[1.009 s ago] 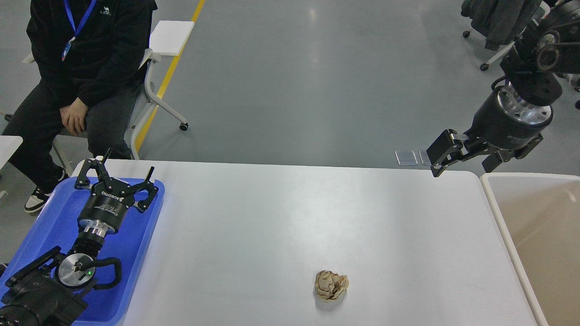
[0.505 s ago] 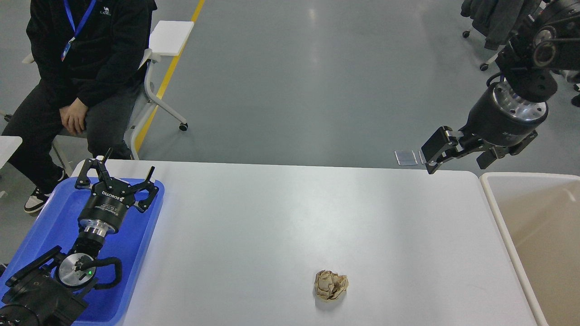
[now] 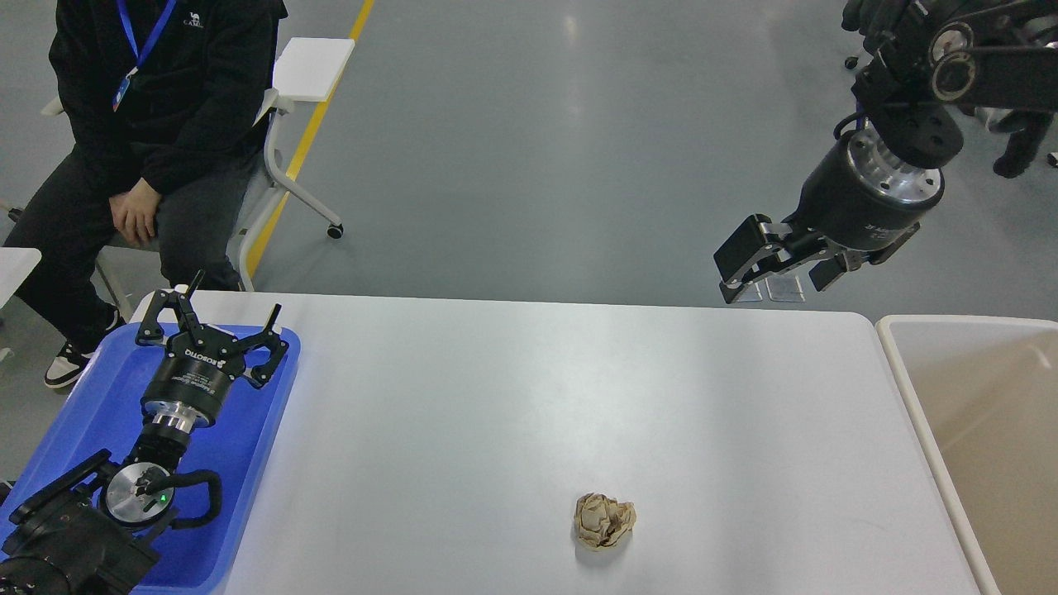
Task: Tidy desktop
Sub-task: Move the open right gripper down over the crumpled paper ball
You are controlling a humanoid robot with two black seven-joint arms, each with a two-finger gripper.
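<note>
Desktop [image 3: 512, 397] w/ 1 paper wad [image 3: 604, 521]

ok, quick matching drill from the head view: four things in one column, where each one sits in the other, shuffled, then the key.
Things:
1. crumpled paper ball
2. blue tray
3. beige bin
4. left gripper

Places:
A. off the right end of the desktop
B. open, above the far end of the tray
C. on the left end of the desktop
D. alone on the near middle of the desktop

Pairs: 1-D, 2-C, 3-A, 4-B
</note>
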